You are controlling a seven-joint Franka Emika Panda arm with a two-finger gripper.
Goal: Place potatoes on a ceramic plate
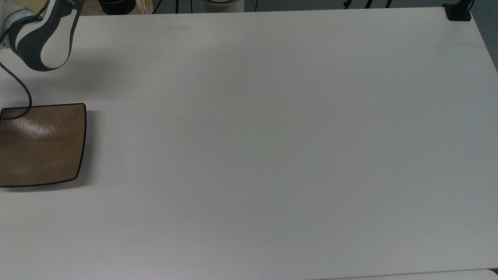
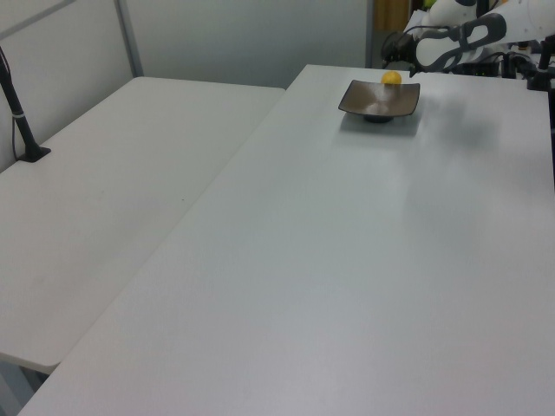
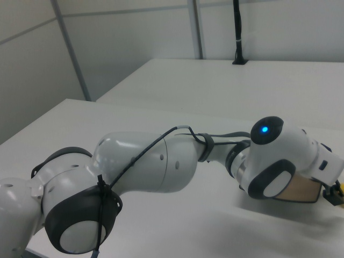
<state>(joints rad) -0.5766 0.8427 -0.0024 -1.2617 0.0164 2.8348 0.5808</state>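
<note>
Brown glossy ceramic plate [image 2: 379,100] on our white table [image 2: 347,260], yellow potato [image 2: 392,78] seemingly just behind it, arm [image 3: 161,172] stretched nearby, claw fully open.

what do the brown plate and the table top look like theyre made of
Plate: likely glazed ceramic; its brown surface is glossy, with a bright streaky glare patch and a thin dark rim. Table top: a smooth, matte white surface, perhaps laminate; it shows soft shadows, no sharp reflections.

Site: robotics lab | Evidence: bare white worktop [image 2: 347,260], grey partition panels [image 2: 243,39], camera pole [image 3: 237,32], cabled equipment [image 2: 473,52] behind.
</note>
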